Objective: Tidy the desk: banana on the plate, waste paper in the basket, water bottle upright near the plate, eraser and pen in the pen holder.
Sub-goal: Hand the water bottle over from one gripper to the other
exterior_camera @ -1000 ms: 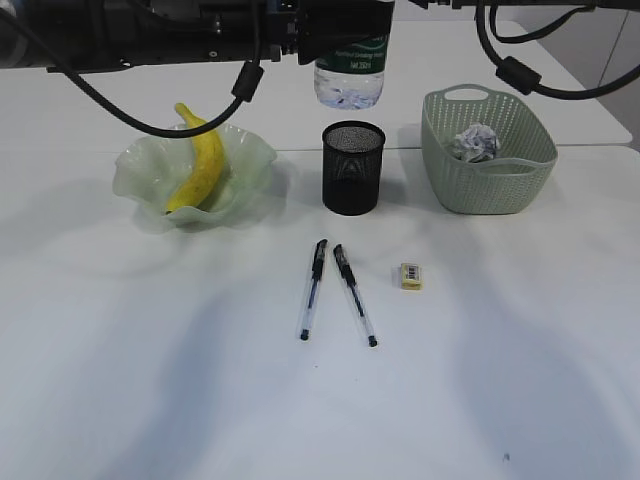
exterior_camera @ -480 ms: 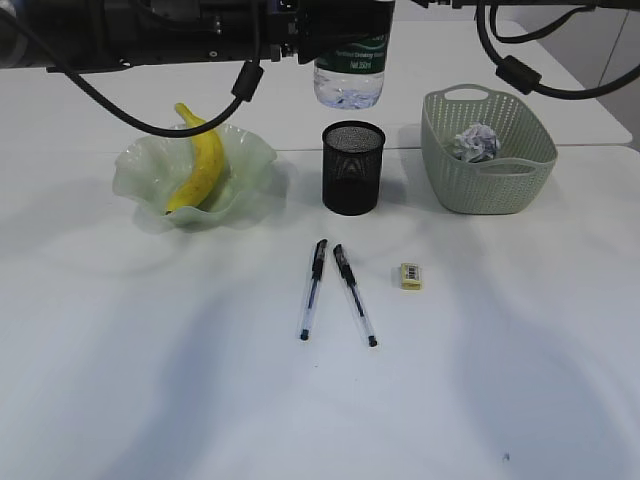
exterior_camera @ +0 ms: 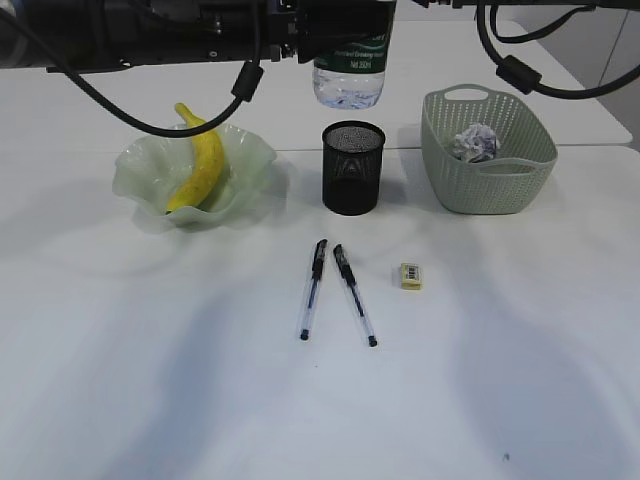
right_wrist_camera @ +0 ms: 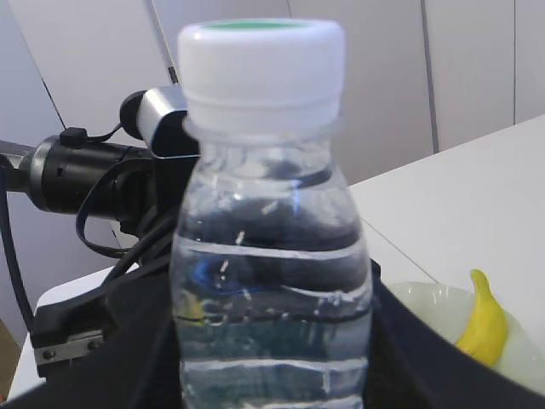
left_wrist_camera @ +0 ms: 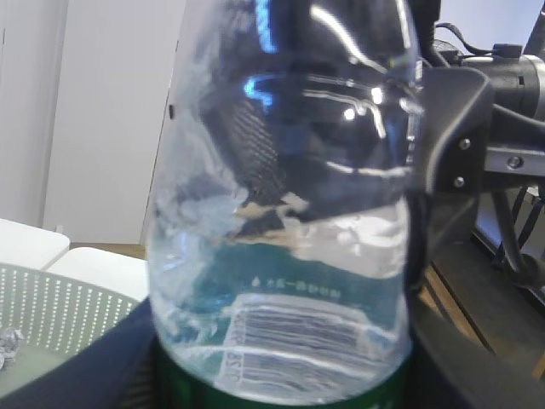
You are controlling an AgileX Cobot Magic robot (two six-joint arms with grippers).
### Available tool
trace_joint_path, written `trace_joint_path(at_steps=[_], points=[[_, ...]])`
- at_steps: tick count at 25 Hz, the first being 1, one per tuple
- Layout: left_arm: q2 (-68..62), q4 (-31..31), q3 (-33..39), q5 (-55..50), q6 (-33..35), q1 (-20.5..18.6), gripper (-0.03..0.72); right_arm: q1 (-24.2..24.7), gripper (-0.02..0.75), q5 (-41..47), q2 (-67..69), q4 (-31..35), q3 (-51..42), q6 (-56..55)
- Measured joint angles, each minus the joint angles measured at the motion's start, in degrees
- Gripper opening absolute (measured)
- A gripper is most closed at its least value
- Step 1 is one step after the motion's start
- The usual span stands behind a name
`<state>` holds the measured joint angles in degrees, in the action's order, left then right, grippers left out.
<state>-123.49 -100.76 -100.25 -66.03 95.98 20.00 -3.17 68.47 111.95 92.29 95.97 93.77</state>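
Observation:
The water bottle (exterior_camera: 348, 75) hangs upright in the air above the black mesh pen holder (exterior_camera: 353, 168), its top hidden among the black arms. My right gripper (right_wrist_camera: 271, 358) is shut on its body below the white cap. My left gripper (left_wrist_camera: 281, 375) flanks the labelled part of the water bottle (left_wrist_camera: 281, 213); contact does not show. The banana (exterior_camera: 200, 165) lies in the pale green plate (exterior_camera: 250, 150). Crumpled waste paper (exterior_camera: 475, 142) sits in the basket (exterior_camera: 490, 185). Two pens (exterior_camera: 313, 288) (exterior_camera: 355, 295) and the eraser (exterior_camera: 411, 276) lie on the desk (exterior_camera: 150, 350).
Both arms and their cables (exterior_camera: 510, 70) span the top of the exterior view. The plate, pen holder and basket stand in a row at the back; pens and eraser lie in front of the pen holder.
The left gripper's jaws have narrowed around the bottle. The bottle and everything on the desk stay where they were.

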Motion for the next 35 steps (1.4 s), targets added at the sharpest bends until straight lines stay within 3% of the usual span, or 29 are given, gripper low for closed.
trace_joint_path(at_steps=[35], points=[[0.0,0.0,0.1,0.0,-0.3,0.0,0.397,0.0,0.357,0.0,0.0,0.0,0.0,-1.2]])
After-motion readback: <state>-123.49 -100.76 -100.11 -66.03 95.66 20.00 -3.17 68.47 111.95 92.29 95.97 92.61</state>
